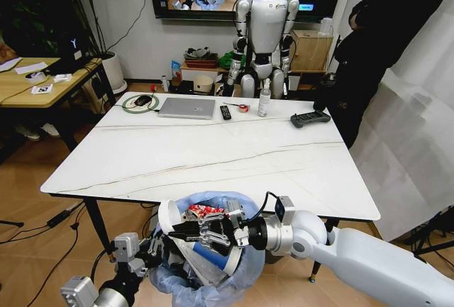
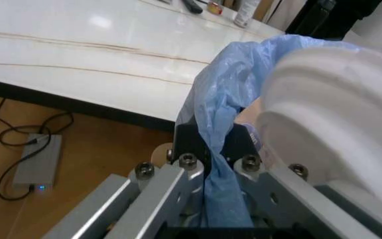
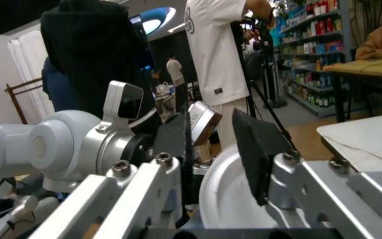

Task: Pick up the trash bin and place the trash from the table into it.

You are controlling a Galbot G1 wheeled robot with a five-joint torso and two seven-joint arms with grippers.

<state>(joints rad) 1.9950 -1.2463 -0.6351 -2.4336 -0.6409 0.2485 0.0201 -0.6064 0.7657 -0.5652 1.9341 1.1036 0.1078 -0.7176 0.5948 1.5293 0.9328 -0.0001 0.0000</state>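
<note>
Below the table's [image 1: 128, 172] near edge, on the left, the left gripper [image 2: 208, 167] is clamped on the blue liner at the rim of the trash bin [image 1: 248, 268]. Just right of it, over the bin's mouth, the right gripper [image 1: 195, 230] hangs with its fingers [image 3: 254, 149] slightly apart, a white lid [image 3: 231, 199] lying between them. This looks like the dropping step, with trash [image 1: 204, 212] already inside; next the fingers would need to part wider over the opening.
</note>
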